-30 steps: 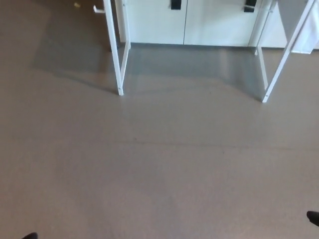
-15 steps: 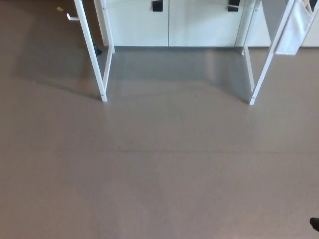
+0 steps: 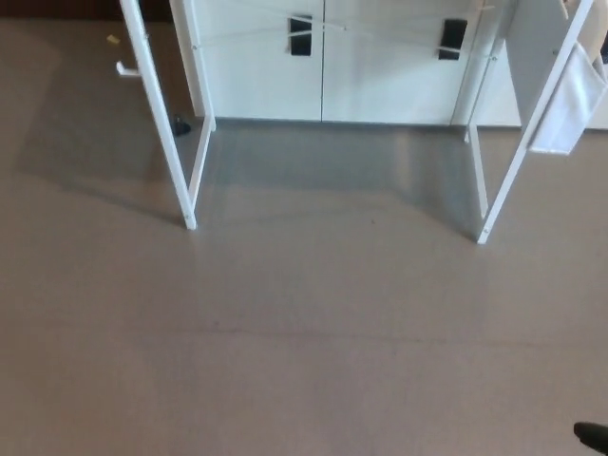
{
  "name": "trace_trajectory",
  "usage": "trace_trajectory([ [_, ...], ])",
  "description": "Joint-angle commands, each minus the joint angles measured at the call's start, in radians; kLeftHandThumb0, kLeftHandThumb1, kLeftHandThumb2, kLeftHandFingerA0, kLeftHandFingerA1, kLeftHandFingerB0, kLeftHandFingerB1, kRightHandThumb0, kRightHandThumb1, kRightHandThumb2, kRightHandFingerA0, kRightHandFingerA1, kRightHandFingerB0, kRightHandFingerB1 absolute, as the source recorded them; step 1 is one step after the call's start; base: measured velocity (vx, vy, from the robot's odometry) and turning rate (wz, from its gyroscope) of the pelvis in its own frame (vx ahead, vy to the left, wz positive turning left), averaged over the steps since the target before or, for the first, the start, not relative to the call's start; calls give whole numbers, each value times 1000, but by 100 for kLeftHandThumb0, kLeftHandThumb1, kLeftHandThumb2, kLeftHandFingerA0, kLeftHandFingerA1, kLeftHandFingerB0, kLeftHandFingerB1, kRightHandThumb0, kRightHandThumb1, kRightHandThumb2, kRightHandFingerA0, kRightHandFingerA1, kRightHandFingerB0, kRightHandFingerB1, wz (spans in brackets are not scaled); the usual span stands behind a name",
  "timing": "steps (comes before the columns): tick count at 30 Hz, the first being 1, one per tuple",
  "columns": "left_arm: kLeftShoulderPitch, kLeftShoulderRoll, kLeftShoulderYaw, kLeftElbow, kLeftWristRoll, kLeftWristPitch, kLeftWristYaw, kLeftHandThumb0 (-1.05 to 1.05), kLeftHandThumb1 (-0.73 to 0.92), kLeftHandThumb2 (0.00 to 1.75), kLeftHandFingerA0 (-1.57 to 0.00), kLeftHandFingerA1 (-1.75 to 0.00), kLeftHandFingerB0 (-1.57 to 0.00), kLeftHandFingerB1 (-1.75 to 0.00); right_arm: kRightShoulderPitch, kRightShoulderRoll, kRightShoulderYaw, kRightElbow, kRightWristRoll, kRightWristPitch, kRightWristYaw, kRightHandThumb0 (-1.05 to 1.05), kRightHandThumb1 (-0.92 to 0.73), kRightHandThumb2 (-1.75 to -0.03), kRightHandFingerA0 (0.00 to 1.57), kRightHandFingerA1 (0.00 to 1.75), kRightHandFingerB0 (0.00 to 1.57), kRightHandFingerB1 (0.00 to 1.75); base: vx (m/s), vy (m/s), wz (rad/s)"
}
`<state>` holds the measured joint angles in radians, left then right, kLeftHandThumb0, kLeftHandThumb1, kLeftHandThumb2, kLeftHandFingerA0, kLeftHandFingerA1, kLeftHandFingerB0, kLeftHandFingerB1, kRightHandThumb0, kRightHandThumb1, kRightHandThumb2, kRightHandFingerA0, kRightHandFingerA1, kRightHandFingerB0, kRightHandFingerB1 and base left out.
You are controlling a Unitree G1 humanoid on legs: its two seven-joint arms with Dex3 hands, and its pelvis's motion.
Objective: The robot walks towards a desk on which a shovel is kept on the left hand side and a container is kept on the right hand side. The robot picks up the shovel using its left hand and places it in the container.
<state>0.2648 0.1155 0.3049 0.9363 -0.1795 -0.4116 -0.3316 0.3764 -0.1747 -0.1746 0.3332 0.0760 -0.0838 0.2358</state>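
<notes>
Neither the shovel nor the container shows in the head view, and the desk top lies above the picture's upper edge. Only the desk's white legs are visible: the left front leg (image 3: 160, 123) and the right front leg (image 3: 528, 133) stand on the brown floor ahead. A small black tip of my right hand (image 3: 594, 437) peeks in at the bottom right corner, too little to judge its state. My left hand is out of the picture.
White cabinets (image 3: 380, 66) with black handles (image 3: 300, 34) stand behind the desk. A white cloth (image 3: 570, 100) hangs at the desk's right side. The brown floor (image 3: 304, 342) stretches between me and the desk legs.
The whole picture has shifted: the camera moved, so the desk legs now sit lower and more of the cabinets shows. The black tip at the bottom left has left the view.
</notes>
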Motion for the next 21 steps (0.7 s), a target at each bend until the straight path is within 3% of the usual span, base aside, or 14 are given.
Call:
trace_trajectory([
  [1,-2,9,-1,13,-3,-47,-8,-20,53,56,-36,-37,-34,-32,-6,-23,-2,18,-16,-49,-14,-30,-40,-64,59,59,42,50,492,-323,39],
  [2,-1,9,-1,10,-4,-47,-8,-28,49,62,-35,-40,-33,-36,-8,-23,-2,21,-14,-51,-13,-23,-47,-53,63,55,46,45,393,-257,27],
  [3,1,9,0,8,-7,-49,-12,-28,49,62,-35,-41,-33,-36,-10,-23,-1,26,-10,-54,-12,-30,-40,-63,59,59,42,50,277,-184,14],
  [5,0,9,1,7,-8,-47,-12,-28,49,62,-35,-40,-33,-36,-14,-24,-1,28,-5,-53,-10,-30,-40,-64,59,60,42,50,210,-152,-1],
  [8,-4,13,0,2,-7,-45,-11,-28,49,62,-35,-40,-33,-36,-15,-20,0,21,0,-47,-10,-30,-40,-63,59,60,42,50,267,-96,-5],
  [10,-8,12,2,4,-11,-43,-12,-27,49,61,-36,-41,-35,-36,-16,-22,3,18,-5,-48,-14,-23,-46,-53,64,56,46,44,251,-26,-10],
  [21,-5,17,-2,-11,-7,-32,-8,-28,49,62,-36,-41,-34,-37,5,-32,28,-22,-42,-46,-33,-24,-48,-54,65,56,50,45,422,121,-11],
])
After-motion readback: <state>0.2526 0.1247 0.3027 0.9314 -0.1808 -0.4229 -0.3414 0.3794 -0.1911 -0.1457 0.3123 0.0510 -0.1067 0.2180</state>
